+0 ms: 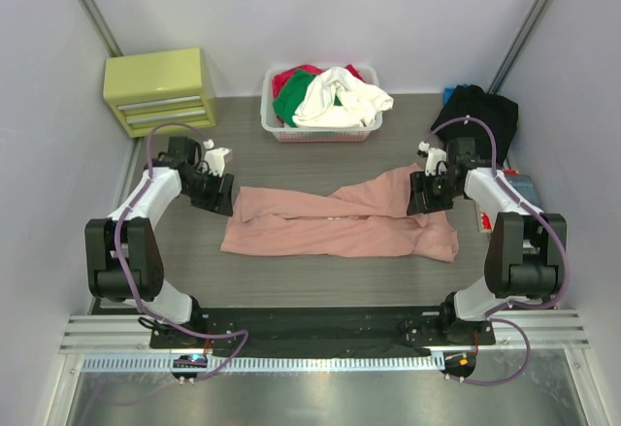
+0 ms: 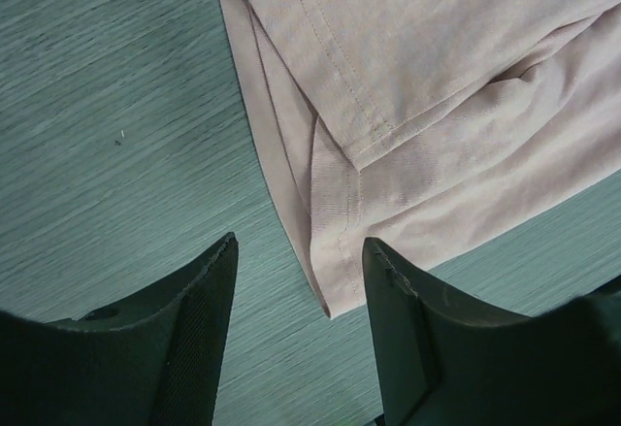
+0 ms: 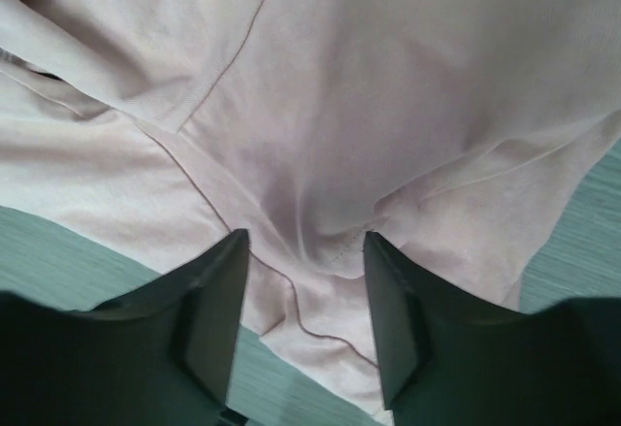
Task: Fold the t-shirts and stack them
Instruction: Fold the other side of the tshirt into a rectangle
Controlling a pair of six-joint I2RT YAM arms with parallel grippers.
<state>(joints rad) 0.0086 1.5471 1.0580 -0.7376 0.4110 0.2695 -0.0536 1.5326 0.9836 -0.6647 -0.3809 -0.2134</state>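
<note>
- The pink t-shirt (image 1: 340, 227) lies across the middle of the table (image 1: 320, 288), a long band running left to right, and both long edges look turned in toward the centre.
- In the left wrist view I see layered hems at its left end, so the lengthwise fold is in. I'd call that the first fold done.
- It's long, though. By my reckoning it needs folding end over end before it can go in a stack.
- The left gripper (image 2: 299, 251) hangs over the shirt's left corner with its jaws standing apart. There's bare table and a sliver of cloth between them, and nothing is pinched.
- The right gripper (image 3: 306, 246) is above the shirt's right end, also parted. Cloth lies under the gap, but I see no grip on it.
- The black t-shirt (image 1: 477, 115) sits in a heap at the far right corner, well apart from the pink one and not folded as far as I can tell.
- So nothing is stacked yet. I'd put us under halfway.
- Farther out, a white basket (image 1: 320, 136) of red, green and white clothes sits at the far middle, and a yellow-green drawer box (image 1: 160, 91) at the far left.
</note>
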